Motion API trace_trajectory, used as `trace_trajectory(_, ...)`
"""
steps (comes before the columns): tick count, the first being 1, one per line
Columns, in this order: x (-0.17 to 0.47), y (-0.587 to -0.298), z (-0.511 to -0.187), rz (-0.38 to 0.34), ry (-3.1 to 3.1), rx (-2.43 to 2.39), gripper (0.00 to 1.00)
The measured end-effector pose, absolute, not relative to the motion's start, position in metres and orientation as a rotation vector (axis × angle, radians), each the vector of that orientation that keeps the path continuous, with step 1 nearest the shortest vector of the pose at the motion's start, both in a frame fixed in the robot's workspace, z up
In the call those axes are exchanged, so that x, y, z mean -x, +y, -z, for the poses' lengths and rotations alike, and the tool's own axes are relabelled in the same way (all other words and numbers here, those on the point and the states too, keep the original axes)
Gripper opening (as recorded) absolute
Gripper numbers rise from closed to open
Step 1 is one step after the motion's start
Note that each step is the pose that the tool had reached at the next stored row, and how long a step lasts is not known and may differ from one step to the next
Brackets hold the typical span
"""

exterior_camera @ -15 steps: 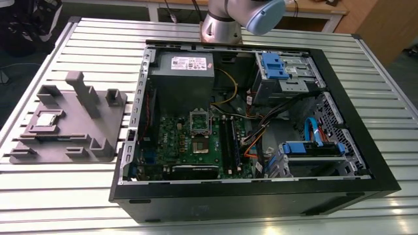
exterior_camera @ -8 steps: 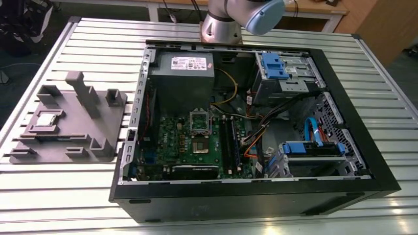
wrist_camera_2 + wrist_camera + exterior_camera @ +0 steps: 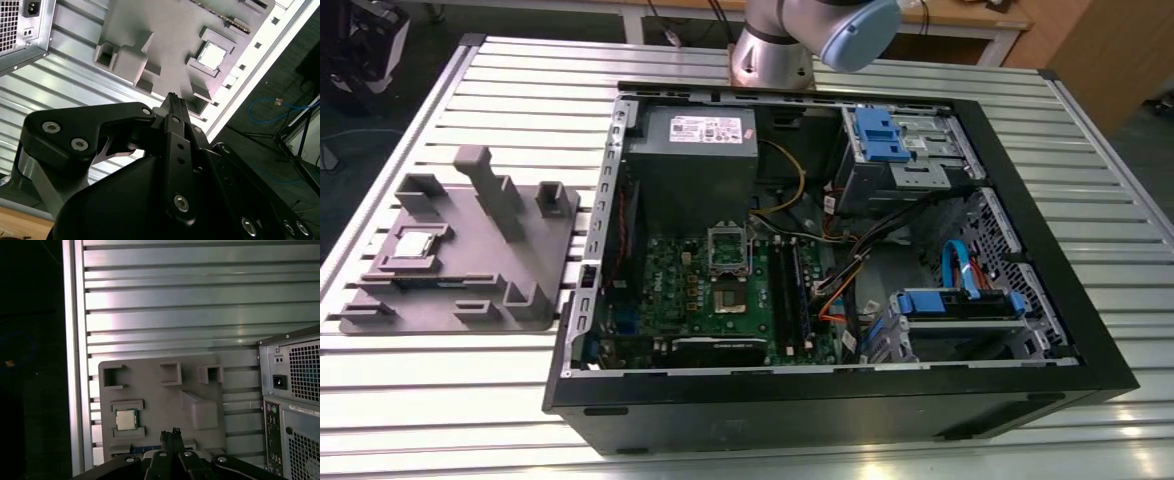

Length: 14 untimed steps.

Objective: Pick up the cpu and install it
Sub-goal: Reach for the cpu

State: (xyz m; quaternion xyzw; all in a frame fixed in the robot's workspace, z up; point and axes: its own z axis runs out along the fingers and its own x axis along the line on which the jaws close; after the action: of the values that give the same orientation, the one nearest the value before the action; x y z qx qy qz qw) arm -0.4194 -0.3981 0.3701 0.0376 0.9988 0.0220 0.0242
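Exterior view shows the cpu [image 3: 416, 245] resting in the grey tray [image 3: 544, 252]

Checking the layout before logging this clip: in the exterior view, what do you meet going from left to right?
cpu → green board → blue drive caddy

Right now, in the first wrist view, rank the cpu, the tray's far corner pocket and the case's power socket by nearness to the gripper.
From the gripper:
1. cpu, seated in the tray.
2. corner pocket, tray's far edge.
3. power socket, on the computer case.
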Motion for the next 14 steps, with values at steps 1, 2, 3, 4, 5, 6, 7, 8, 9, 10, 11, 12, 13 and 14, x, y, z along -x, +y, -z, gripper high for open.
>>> trace_trajectory(1,0.4212,-0.3981,-0.3693,-0.068,3.09,-0.116,0.1)
trace_trajectory(2,0.423,-0.3981,-0.3683,-0.068,3.09,-0.116,0.1)
trace_trajectory(3,0.4246,-0.3981,-0.3675,-0.067,3.09,-0.116,0.1)
trace_trajectory(4,0.4257,-0.3981,-0.3669,-0.067,3.09,-0.116,0.1)
trace_trajectory(5,0.4264,-0.3981,-0.3666,-0.067,3.09,-0.116,0.1)
trace_trajectory(6,0.4266,-0.3981,-0.3665,-0.067,3.09,-0.116,0.1)
trace_trajectory(7,0.4267,-0.3981,-0.3665,-0.067,3.09,-0.116,0.1)
trace_trajectory(8,0.4267,-0.3981,-0.3665,-0.067,3.09,-0.116,0.1)
trace_trajectory(9,0.4267,-0.3981,-0.3665,-0.067,3.09,-0.116,0.1)
trace_trajectory(10,0.4268,-0.3981,-0.3665,-0.067,3.09,-0.116,0.1)
trace_trajectory(11,0.427,-0.3981,-0.3663,-0.067,3.09,-0.116,0.1)
trace_trajectory(12,0.4272,-0.3982,-0.3657,-0.067,3.09,-0.116,0.1)
trace_trajectory(13,0.4274,-0.3982,-0.365,-0.067,3.09,-0.116,0.1)
trace_trajectory(14,0.4276,-0.3983,-0.364,-0.067,3.09,-0.116,0.1)
